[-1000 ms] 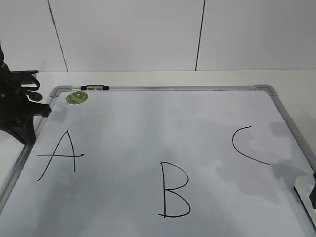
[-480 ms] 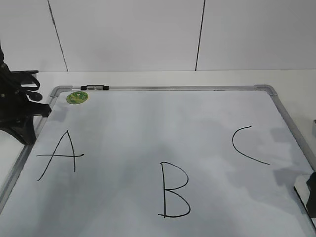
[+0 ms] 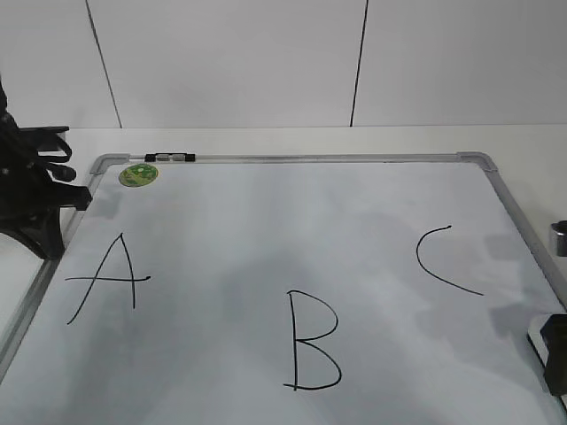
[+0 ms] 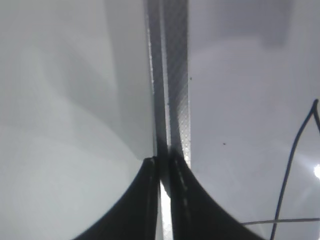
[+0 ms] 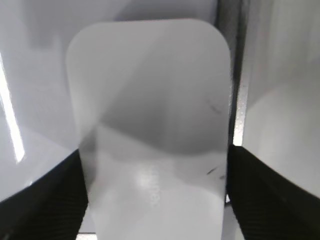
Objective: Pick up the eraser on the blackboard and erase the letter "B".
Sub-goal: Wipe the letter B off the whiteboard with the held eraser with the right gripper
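Note:
The blackboard (image 3: 266, 221) is a pale board with a silver frame that fills the table. The letter "B" (image 3: 310, 341) is drawn in black at its lower middle. The eraser (image 3: 534, 340), a flat white block, lies at the board's lower right edge. In the right wrist view the eraser (image 5: 150, 90) fills the middle. My right gripper (image 5: 154, 150) is open, one black jaw on each side of the eraser; it shows at the right edge of the exterior view (image 3: 556, 354). My left gripper (image 4: 162, 160) is shut and empty over the board's left frame (image 4: 172, 75).
The letter "A" (image 3: 106, 279) is at the left and the "C" (image 3: 443, 261) at the right. A round green sticker (image 3: 138, 174) and a dark marker (image 3: 170, 158) sit at the top left. My left arm (image 3: 31, 204) stands by the left frame.
My right gripper has come further into the exterior view at the lower right, over the eraser. The eraser and the left arm have not moved.

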Available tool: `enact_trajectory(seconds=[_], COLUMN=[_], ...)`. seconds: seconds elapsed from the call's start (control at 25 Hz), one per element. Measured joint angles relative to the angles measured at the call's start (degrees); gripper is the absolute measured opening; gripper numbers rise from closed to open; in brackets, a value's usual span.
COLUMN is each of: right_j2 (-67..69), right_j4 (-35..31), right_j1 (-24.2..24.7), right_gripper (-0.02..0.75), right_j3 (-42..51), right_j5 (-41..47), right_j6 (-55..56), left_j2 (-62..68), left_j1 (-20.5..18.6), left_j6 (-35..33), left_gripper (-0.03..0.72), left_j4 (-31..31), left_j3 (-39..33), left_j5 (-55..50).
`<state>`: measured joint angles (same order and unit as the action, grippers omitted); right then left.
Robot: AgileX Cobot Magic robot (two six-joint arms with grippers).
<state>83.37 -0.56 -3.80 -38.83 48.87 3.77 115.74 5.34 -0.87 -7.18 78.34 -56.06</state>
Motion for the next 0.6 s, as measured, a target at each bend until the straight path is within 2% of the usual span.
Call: enact_trajectory(seconds=[0.16, 0.36, 0.6], right_j2=[0.1, 0.1, 0.1], right_j4=[-0.2, -0.4, -0.4], right_j1=[0.0, 0.0, 0.0], right_gripper=[0.646, 0.589, 0.585], right_j3=[-1.8, -2.8, -2.9], right_j5=[0.7, 1.8, 2.5], right_j6=[0.0, 0.0, 0.0], left_j2=[0.0, 0.0, 0.0], left_j1=[0.0, 0.0, 0.0], left_j6=[0.0, 0.0, 0.0], left_gripper=[0.022, 0.022, 0.022], left_j4=[0.0, 0.0, 0.0], left_j3=[0.0, 0.0, 0.0], left_j5=[0.0, 0.0, 0.0])
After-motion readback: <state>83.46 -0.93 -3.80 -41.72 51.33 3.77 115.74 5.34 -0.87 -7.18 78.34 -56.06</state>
